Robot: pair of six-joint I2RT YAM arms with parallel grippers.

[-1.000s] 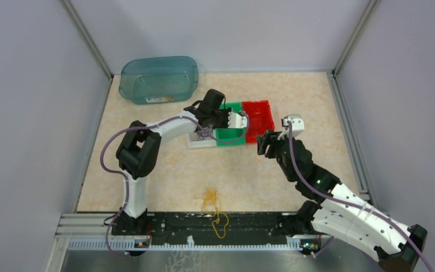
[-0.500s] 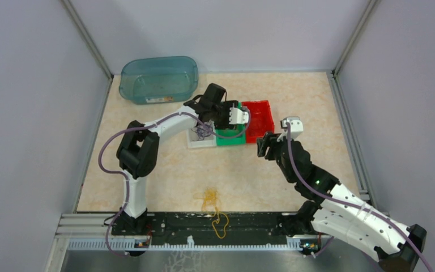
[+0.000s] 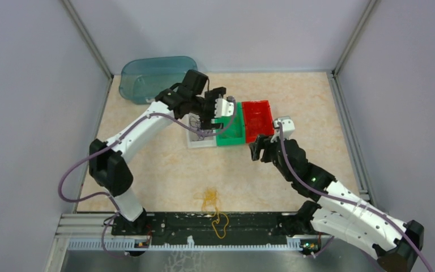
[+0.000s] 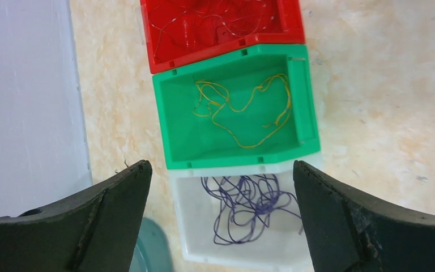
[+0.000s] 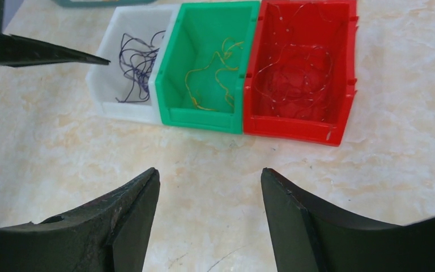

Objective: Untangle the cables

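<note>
Left claw [image 4: 221, 164] hangs over the bins with its fingers spread wide and nothing between them. Right claw [image 5: 209, 170] is parted too, a bit less, empty, high over the bare table [image 3: 164, 170]. Below my left camera the purple cable [image 4: 249, 207] sits in the white bin [image 4: 192, 243], a loose curly knot with no clear direction, one strand trailing toward the lower left of the frame. The yellow cable [image 4: 243, 110] lies in the green bin [image 4: 173, 119], long axis running left to right across the frame. A pale cable [image 5: 297, 68] is in the red bin [image 5: 294, 127] — thin against the red, so I can barely trace it, and that bin is cut off at the top of the left wrist view. From above, the left arm covers much of the white and green bins. At the bottom centre an orange clump [image 3: 208, 198] lies on the table, its tail running down the frame into a loop [image 3: 221, 225] over the black rail — too fine to follow strand by strand.
</note>
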